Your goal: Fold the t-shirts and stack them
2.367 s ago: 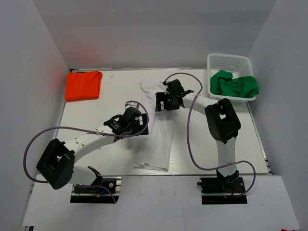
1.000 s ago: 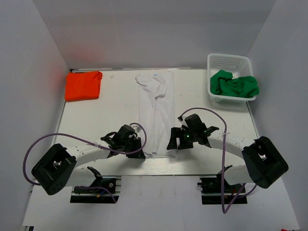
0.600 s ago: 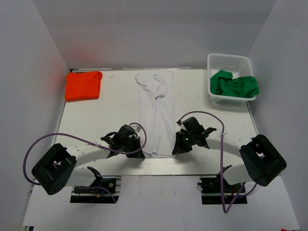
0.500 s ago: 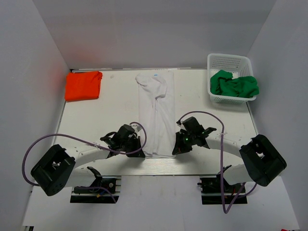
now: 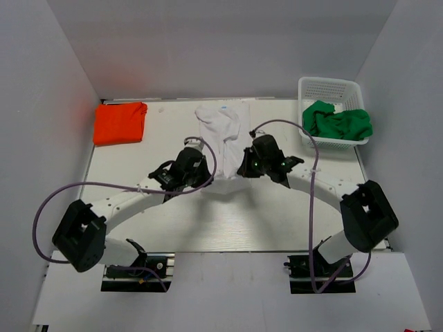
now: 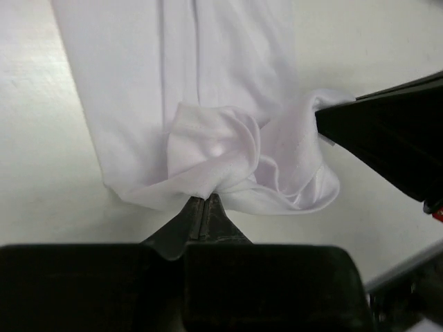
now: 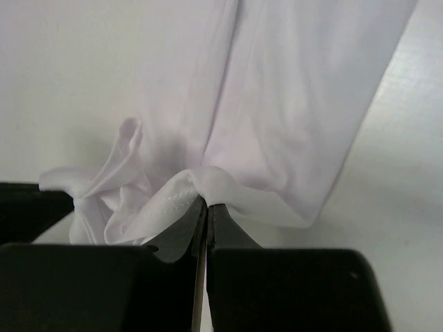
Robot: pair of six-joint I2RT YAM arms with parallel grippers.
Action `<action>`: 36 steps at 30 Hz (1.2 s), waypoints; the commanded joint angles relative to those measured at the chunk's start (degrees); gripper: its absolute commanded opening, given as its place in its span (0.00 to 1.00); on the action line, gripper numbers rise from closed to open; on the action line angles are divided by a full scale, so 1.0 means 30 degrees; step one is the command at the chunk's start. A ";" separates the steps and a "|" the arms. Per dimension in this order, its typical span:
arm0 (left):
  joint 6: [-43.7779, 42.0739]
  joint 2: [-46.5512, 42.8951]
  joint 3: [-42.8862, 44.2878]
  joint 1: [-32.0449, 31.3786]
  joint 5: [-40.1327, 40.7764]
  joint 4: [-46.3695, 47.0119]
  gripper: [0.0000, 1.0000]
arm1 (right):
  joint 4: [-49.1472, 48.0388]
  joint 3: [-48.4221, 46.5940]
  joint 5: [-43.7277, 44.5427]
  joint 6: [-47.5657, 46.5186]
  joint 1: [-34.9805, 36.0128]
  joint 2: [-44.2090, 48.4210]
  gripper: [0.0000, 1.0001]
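Note:
The white t-shirt [image 5: 220, 130] lies lengthwise mid-table, its near end lifted and bunched. My left gripper [image 5: 206, 177] is shut on the left corner of that hem; in the left wrist view the gripper [image 6: 201, 200] pinches a crumpled fold of the white cloth [image 6: 211, 149]. My right gripper [image 5: 242, 172] is shut on the right corner, and in the right wrist view the gripper [image 7: 206, 204] pinches the stitched hem of the shirt [image 7: 291, 104]. The orange t-shirt [image 5: 120, 122] lies folded at the far left. The green t-shirt [image 5: 337, 120] is heaped in the basket.
A white mesh basket [image 5: 329, 86] stands at the far right corner. White walls close in the table on three sides. Purple cables loop from both arms over the table's near half.
Both grippers shut on the white shirt's near hem at the front edge. They then carried it toward the far side, so the shirt now covers only the far half.

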State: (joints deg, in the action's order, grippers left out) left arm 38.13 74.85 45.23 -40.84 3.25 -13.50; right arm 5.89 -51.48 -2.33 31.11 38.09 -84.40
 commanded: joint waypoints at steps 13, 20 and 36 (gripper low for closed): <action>-0.2688 0.6776 0.8094 0.3064 0.3576 0.0131 0.00 | 0.0468 -0.8760 0.1744 -0.0498 -0.2469 -0.6669 0.00; -0.3305 0.9882 1.0202 0.4092 0.3137 0.0923 0.00 | 0.0586 -1.0433 0.1422 -0.0322 -0.3202 -0.8689 0.00; -0.4827 1.3550 1.4573 0.5936 0.1906 0.1540 1.00 | -0.1725 -1.3132 0.0133 -0.0848 -0.4085 -1.0693 0.90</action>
State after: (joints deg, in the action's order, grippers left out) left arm 25.23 120.33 88.18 -23.92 8.95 -9.30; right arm 5.61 -87.88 -0.56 30.02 25.15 -120.14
